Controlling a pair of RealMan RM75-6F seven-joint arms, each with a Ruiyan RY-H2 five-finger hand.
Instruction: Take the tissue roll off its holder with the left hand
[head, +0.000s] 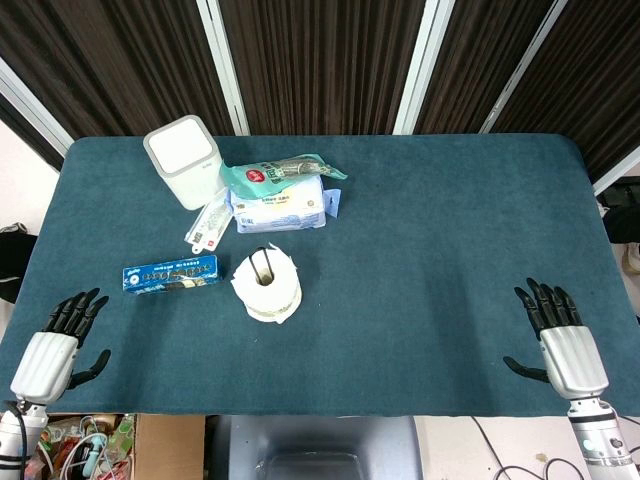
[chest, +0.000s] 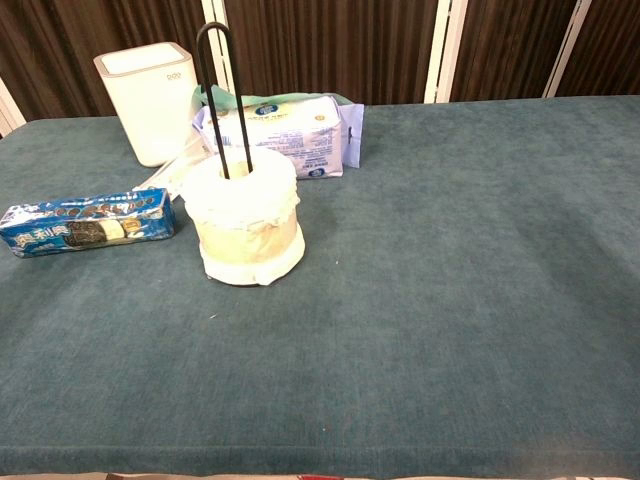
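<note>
A white tissue roll (head: 267, 284) (chest: 245, 220) stands on its holder in the left middle of the table. The holder's black wire loop (chest: 222, 80) rises out of the roll's core. My left hand (head: 58, 340) hovers at the table's near left edge, fingers apart, holding nothing, well to the left of the roll. At the near right edge my right hand (head: 560, 335) hovers the same way, fingers spread and empty. Neither hand shows in the chest view.
A blue biscuit box (head: 171, 274) (chest: 88, 222) lies just left of the roll. Behind it are a white bin (head: 182, 160) (chest: 150, 100), a tissue pack (head: 278, 207) (chest: 285, 135), a green packet (head: 280, 174) and a small wrapped item (head: 207, 225).
</note>
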